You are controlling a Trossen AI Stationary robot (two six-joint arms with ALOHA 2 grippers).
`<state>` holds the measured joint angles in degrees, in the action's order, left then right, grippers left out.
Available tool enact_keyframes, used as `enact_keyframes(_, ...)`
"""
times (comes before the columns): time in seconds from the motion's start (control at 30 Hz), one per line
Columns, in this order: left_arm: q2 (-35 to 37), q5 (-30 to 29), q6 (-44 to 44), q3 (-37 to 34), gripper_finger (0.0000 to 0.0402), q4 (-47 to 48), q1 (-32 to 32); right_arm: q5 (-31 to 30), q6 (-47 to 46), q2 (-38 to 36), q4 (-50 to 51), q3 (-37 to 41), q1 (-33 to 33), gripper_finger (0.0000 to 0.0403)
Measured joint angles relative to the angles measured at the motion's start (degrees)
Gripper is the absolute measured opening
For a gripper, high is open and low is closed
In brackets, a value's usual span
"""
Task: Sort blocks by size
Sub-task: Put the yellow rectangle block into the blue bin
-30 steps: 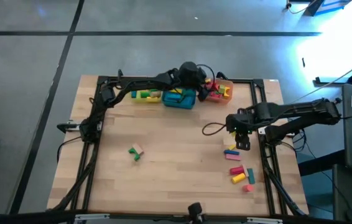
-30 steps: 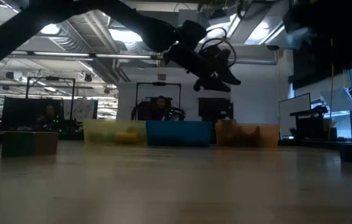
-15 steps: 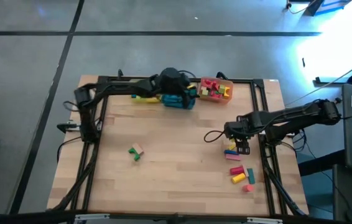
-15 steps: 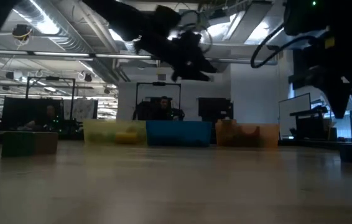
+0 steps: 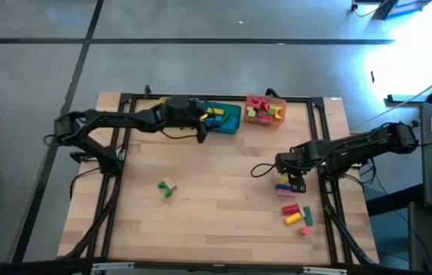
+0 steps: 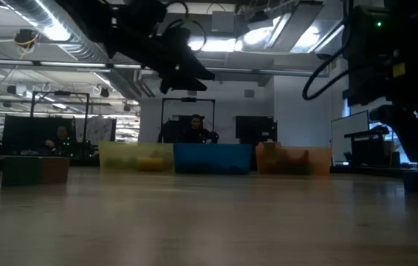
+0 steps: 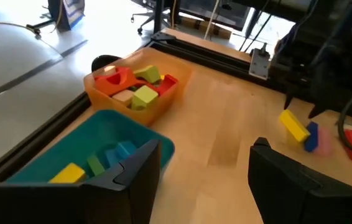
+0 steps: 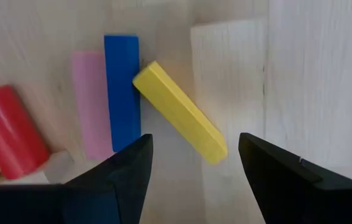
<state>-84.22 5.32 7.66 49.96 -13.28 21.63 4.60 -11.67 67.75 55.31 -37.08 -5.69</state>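
Blocks lie in two groups. A yellow bar [image 8: 179, 112], a blue bar [image 8: 121, 90], a pink bar [image 8: 92, 102] and a red cylinder [image 8: 11, 130] lie flat near the table's right edge. A tan and a green block [image 5: 167, 187] lie left of centre. My right gripper [image 8: 191, 174] points down, open, just above the yellow bar [image 5: 283, 183], its fingers on either side of the bar's near end. My left gripper [image 5: 202, 130] hangs open and empty above the teal tray's [image 5: 227, 121] left end.
An orange tray [image 5: 265, 109] and the teal tray [image 7: 101, 149] hold sorted blocks at the far edge. A yellow tray [image 6: 135, 157] stands left of them, under my left arm in the high view. More blocks [image 5: 294, 215] lie near the right front. A black frame [image 5: 319, 114] borders the table.
My left gripper has drawn back along the far edge from the orange tray toward the table's left, staying open and empty. My right gripper has come down toward the yellow, blue and pink bars and stayed open. No block has moved.
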Motion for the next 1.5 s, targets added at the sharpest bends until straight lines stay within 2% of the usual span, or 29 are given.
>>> enact_keyframes(0.2,4.5,-0.8,1.48,-3.9,0.0205,0.05,-1.06,-0.57,-0.33,0.0,-0.25,0.09,-2.13,0.0241)
enact_keyframes(0.37,5.39,-1.23,2.53,-5.57,0.0205,-0.21,-3.02,-5.93,-3.04,0.02,0.24,0.11,-6.19,0.0241)
enact_keyframes(0.5,5.39,-1.93,2.74,-6.51,0.0205,-1.62,-5.15,-7.13,-3.7,0.02,0.24,0.11,-8.02,0.0241)
enact_keyframes(0.87,5.37,-2.81,2.87,-7.59,0.0205,-5.09,-11.37,-7.17,-3.75,2.26,-4.24,1.21,-7.8,0.0241)
enact_keyframes(1.2,5.37,-3.08,3.01,-7.59,0.0205,-5.48,-14.99,-7.21,-3.72,8.68,-4.37,1.21,-7.8,0.0239)
enact_keyframes(1.33,5.69,-3.11,3.95,-7.59,0.0205,-5.43,-16.09,-7.19,-3.72,10.97,-4.49,1.21,-7.8,0.0209)
enact_keyframes(1.5,8.06,-3.15,3.25,-7.59,0.0205,-4.9,-16.42,-7.15,-3.67,11.65,-5.1,1.21,-7.8,0.0124)
